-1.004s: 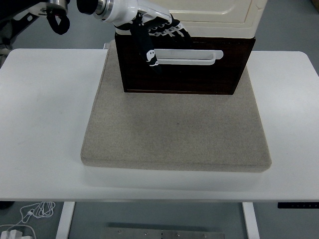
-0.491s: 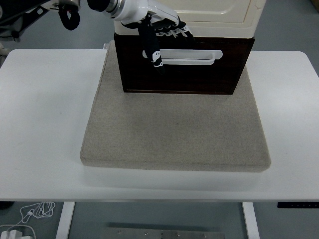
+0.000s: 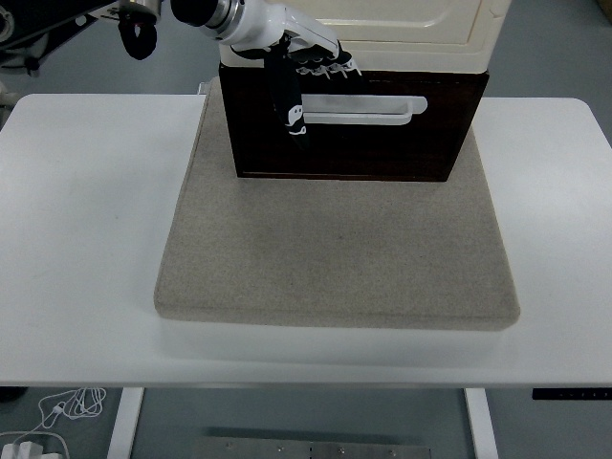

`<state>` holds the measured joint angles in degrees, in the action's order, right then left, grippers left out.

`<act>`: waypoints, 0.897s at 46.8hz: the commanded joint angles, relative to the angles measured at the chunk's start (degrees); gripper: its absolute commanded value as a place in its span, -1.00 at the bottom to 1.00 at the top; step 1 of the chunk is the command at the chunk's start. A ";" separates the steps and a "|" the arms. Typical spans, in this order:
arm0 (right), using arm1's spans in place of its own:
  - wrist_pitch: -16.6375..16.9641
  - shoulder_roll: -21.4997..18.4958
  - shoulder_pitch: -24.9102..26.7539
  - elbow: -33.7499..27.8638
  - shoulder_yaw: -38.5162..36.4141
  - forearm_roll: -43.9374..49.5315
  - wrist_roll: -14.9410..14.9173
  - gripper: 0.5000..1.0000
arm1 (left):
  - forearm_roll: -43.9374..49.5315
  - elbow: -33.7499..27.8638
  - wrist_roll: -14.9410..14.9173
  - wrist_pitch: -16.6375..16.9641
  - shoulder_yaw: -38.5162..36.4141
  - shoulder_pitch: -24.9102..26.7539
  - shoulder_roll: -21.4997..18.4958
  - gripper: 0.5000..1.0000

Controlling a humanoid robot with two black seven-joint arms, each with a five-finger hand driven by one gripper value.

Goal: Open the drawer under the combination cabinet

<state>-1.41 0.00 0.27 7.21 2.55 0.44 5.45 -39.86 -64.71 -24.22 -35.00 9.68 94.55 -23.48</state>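
Head view shows the left hand (image 3: pixel 304 72) open at the drawer (image 3: pixel 354 129) handle (image 3: pixel 368 108), far on the desk (image 3: pixel 86 220), ready to pull.

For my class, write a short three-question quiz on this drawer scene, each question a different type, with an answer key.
1. True or false: the left hand is at the drawer handle.
2. What lies under the cabinet? A) beige mat B) metal tray C) bare table
3. Fill in: the handle's colour is ____.

Key: 1 true; 2 A, the mat; 3 white.
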 commanded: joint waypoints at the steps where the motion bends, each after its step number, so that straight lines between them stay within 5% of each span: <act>1: 0.00 0.00 0.00 0.00 0.00 0.00 0.00 0.71 | -0.04 0.46 -0.04 0.00 -0.01 0.11 0.28 0.95; 42: 0.00 0.00 0.00 0.00 0.00 0.00 0.00 0.71 | -0.92 5.30 -0.47 0.00 -2.39 -0.15 6.08 0.93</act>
<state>-1.41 0.00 0.27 7.21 2.55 0.44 5.45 -40.75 -60.03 -24.70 -35.00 7.31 94.34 -17.54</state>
